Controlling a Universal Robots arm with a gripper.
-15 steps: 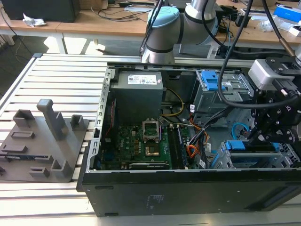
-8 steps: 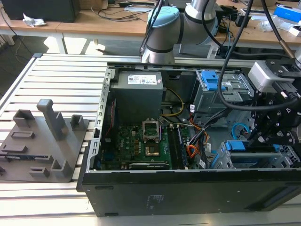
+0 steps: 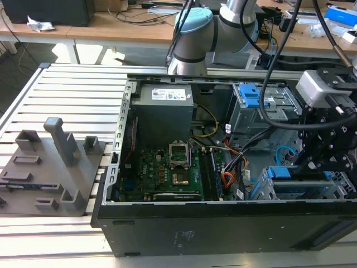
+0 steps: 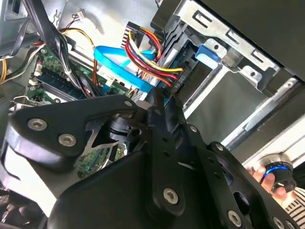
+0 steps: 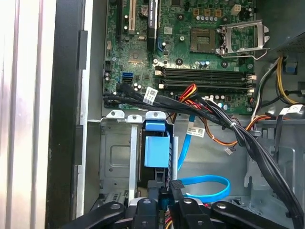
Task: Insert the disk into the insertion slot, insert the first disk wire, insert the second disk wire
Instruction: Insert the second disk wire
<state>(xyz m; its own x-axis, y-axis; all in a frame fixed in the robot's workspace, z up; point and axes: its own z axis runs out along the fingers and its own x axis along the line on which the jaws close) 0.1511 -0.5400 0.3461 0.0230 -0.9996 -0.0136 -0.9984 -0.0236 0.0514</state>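
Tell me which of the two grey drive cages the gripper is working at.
The lower drive cage at the exterior view's right, which holds the blue-framed disk; the gripper hangs just above it. The taller cage with the blue bracket stands farther back.

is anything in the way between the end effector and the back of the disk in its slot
Nothing visible blocks it. In the first wrist view the end effector sits right at the disk, already seated in the grey insertion slot. The flat blue cable loops beside it and the black wire bundle passes off to one side, not between them.
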